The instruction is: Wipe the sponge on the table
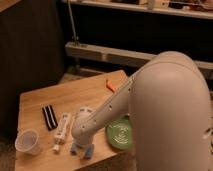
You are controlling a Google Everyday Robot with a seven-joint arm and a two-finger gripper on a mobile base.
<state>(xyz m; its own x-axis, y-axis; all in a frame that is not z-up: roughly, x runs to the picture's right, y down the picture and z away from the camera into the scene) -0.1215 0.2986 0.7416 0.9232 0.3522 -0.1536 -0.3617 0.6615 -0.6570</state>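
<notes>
The light wood table (75, 97) fills the lower left of the camera view. My arm reaches down from the right to the table's front edge. There the gripper (82, 148) is pressed down on the small blue-grey sponge (75, 148). The sponge shows as blue bits on either side of the gripper's tip, lying flat on the wood. The gripper is shut on the sponge, and its body hides the sponge's middle.
A white tube (62, 131) lies just left of the gripper, beside a black-and-white striped strip (48, 117). A clear plastic cup (27, 142) stands at the front left corner. A green bowl (120, 134) sits right of the gripper, and an orange item (111, 85) lies near the far edge. A grey shelf (115, 54) runs behind.
</notes>
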